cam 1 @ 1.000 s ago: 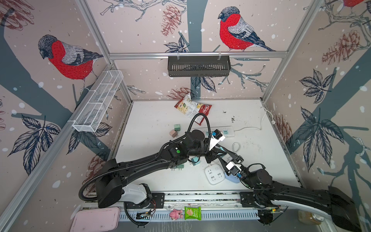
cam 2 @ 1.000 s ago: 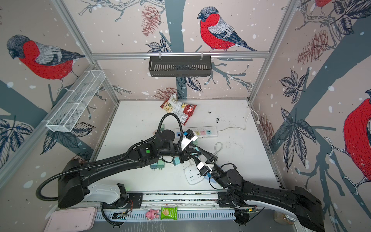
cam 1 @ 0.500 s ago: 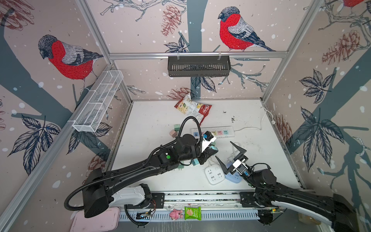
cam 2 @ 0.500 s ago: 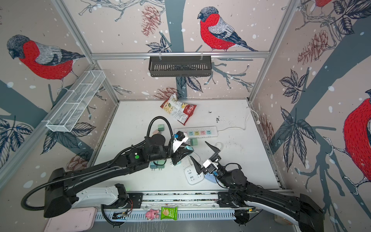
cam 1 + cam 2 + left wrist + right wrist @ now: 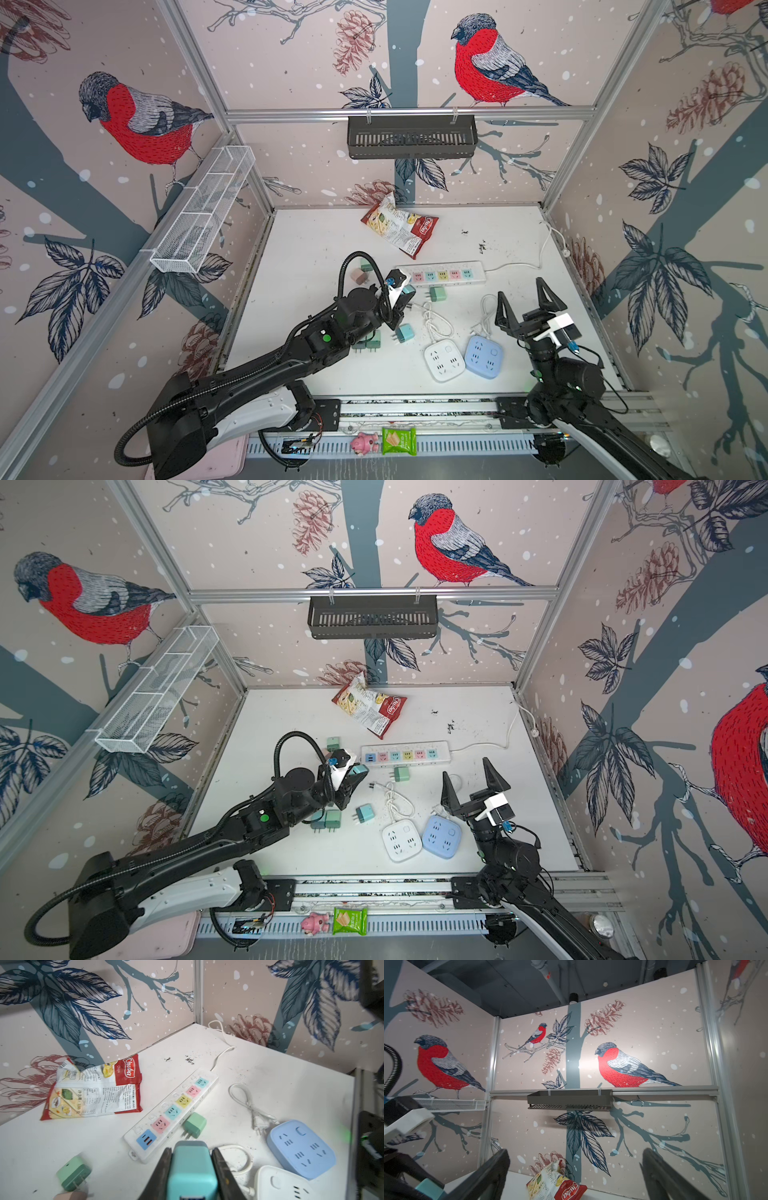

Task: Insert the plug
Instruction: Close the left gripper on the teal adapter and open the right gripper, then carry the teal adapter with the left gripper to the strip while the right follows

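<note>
My left gripper (image 5: pixel 192 1150) is shut on a teal plug (image 5: pixel 192 1169), its black fingers (image 5: pixel 164 1165) pressing on both sides. In both top views it hovers just left of and below the blue end of the white power strip (image 5: pixel 440 274) (image 5: pixel 405 754), with the plug (image 5: pixel 358 771) showing at its tip (image 5: pixel 405 297). The strip (image 5: pixel 172 1111) has pastel sockets, all without plugs. My right gripper (image 5: pixel 520 289) (image 5: pixel 465 768) is raised over the right side of the table, wide open and holding nothing; in the right wrist view it (image 5: pixel 576 1153) faces the back wall.
A green plug (image 5: pixel 435 294) lies under the strip, another teal plug (image 5: pixel 404 333) and green plugs (image 5: pixel 370 340) near my left arm. White (image 5: pixel 444 360) and blue (image 5: pixel 483 357) square sockets with cords sit at the front. A chips bag (image 5: pixel 401 228) lies at the back.
The two grippers were together mid-table. My right gripper opened wide and drew back to the right and upward. My left gripper moved left, still holding the teal plug.
</note>
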`<action>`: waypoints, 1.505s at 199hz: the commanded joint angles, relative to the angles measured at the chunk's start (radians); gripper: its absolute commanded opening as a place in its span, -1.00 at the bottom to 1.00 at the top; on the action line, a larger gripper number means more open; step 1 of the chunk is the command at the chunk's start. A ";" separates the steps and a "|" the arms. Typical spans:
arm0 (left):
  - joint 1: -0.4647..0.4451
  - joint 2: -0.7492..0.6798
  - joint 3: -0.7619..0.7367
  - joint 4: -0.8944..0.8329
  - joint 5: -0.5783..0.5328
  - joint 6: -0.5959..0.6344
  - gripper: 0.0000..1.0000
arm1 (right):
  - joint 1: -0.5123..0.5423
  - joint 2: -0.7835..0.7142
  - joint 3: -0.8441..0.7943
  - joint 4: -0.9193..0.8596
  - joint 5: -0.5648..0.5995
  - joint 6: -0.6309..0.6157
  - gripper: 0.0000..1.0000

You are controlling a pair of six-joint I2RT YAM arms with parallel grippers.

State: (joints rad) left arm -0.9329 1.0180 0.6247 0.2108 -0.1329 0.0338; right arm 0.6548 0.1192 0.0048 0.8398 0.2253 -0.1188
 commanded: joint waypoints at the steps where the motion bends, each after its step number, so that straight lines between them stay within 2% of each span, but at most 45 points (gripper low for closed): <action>1: 0.002 0.023 0.008 0.039 -0.089 0.053 -1.00 | -0.110 0.046 -0.225 0.023 -0.058 0.173 1.00; 30: 0.001 0.066 0.007 0.037 -0.065 0.124 -1.00 | -0.249 0.204 -0.224 0.162 -0.122 0.269 0.99; 67: 0.001 0.156 -0.007 0.073 -0.072 0.244 -1.00 | -0.329 0.514 -0.129 0.272 -0.158 0.337 1.00; 84: 0.002 0.194 0.023 0.069 -0.104 0.232 -1.00 | -0.340 0.703 -0.028 0.254 -0.194 0.338 1.00; 114: 0.001 0.253 0.122 0.006 -0.038 0.220 -1.00 | -0.344 0.908 0.146 0.103 -0.243 0.323 0.99; 149: 0.002 0.357 0.208 0.019 -0.083 0.232 -1.00 | -0.389 0.909 0.138 0.108 -0.241 0.374 1.00; 174: 0.001 0.436 0.301 -0.021 -0.048 0.271 -1.00 | -0.431 0.914 0.129 0.117 -0.243 0.427 1.00; 203: 0.001 0.563 0.474 -0.183 -0.064 0.299 -1.00 | -0.456 0.982 0.183 0.067 -0.242 0.462 0.99; 230: 0.001 0.674 0.632 -0.349 -0.036 0.328 -1.00 | -0.487 1.026 0.215 0.041 -0.275 0.484 0.99; 300: 0.006 0.875 0.898 -0.524 0.037 0.407 -1.00 | -0.657 1.026 0.204 -0.006 -0.303 0.657 0.99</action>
State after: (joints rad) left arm -0.9295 1.8400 1.4364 -0.2115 -0.1528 0.3851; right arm 0.0296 1.1519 0.2150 0.8421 -0.0566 0.4553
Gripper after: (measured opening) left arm 0.300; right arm 0.995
